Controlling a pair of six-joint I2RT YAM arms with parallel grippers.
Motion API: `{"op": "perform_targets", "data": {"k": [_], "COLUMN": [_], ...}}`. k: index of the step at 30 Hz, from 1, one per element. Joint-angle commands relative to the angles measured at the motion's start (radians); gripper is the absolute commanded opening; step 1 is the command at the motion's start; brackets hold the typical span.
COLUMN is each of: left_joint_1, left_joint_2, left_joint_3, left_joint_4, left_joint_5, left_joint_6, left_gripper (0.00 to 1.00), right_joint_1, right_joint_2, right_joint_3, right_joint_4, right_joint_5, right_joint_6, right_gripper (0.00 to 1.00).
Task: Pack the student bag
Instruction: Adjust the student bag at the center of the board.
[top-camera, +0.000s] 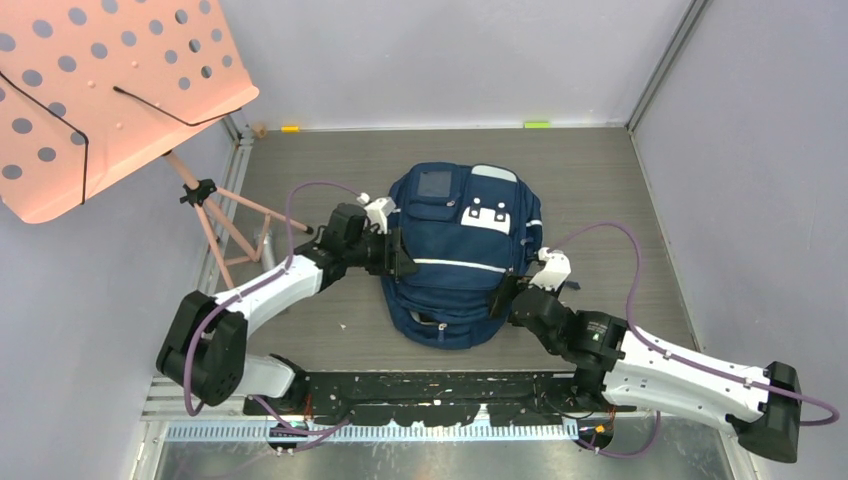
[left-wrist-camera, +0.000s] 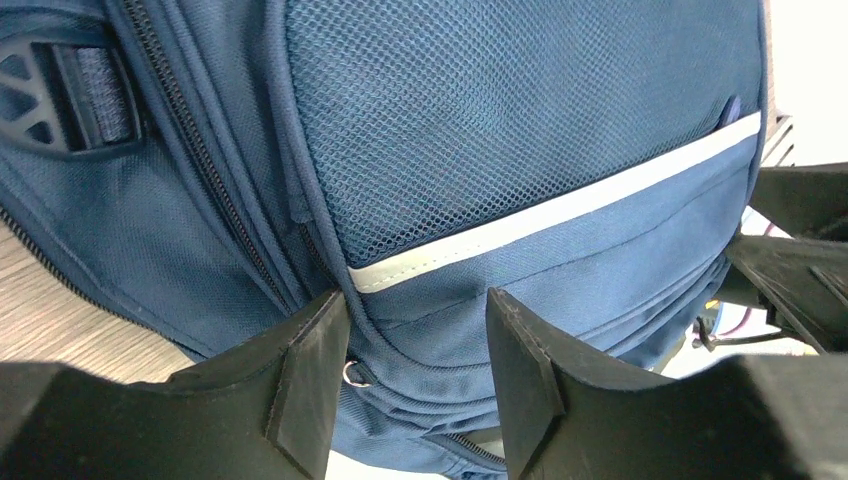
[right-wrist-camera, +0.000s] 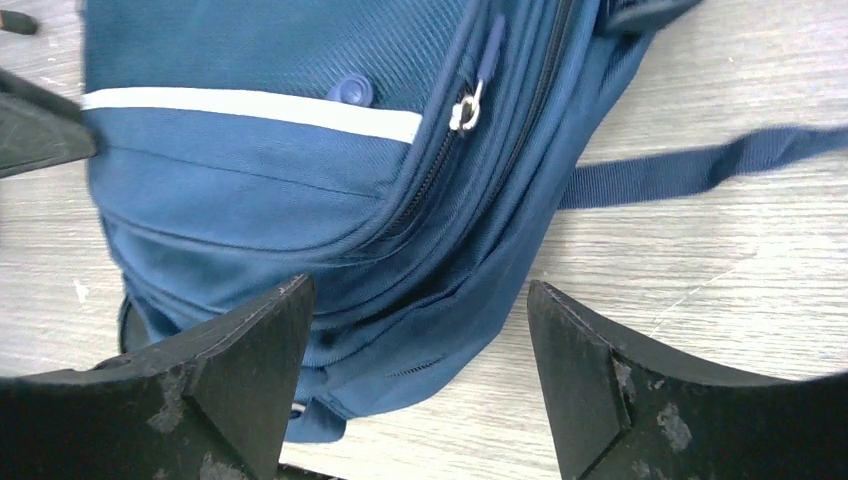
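Navy student bag (top-camera: 455, 280), left pincer (left-wrist-camera: 418, 312) astride its side, right pincer (right-wrist-camera: 420, 300) agape

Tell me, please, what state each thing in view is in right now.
student bag, lying flat on the table, front up.
zip pull, on a side zip that looks closed.
left gripper, open, fingers straddling the bag's side seam.
right gripper, open wide at the bag's side, holding nothing.
music stand, standing, desk tilted.

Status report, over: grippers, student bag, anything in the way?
Left gripper open, astride student bag side. Right gripper open at opposite side. Bag lying on table. Pink stand far left, clear of it.
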Motion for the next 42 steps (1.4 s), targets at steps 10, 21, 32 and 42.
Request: {"op": "perform_targets", "data": {"k": [10, 21, 32, 42], "left_joint_1": [-0.367, -0.488, -0.413, -0.405], "left_joint_2": [0.070, 0.235, 0.040, 0.093], "left_joint_3": [-0.004, 0.122, 0.323, 0.565], "left_joint_4": [0.192, 0.302, -0.264, -0.667], "left_joint_5": [-0.192, -0.246, -0.299, -0.362], "left_joint_6": [-0.072, -0.129, 0.110, 0.501], "left_gripper": [0.49, 0.52, 0.84, 0.91], "right_joint_1": [-0.356, -0.752, -0.753, -0.751], "right_joint_2": [0.263, 0.641, 0.350, 0.239], "right_joint_3": [-0.054, 0.229, 0.191, 0.127], "right_joint_4": [0.359, 0.473, 0.162, 0.006], "right_joint_5": [-0.293, -0.660, -0.792, -0.964], "right_joint_6": [-0.177, -0.458, -0.470, -0.432], "right_gripper": [0.10, 0.10, 0.66, 0.66]}}
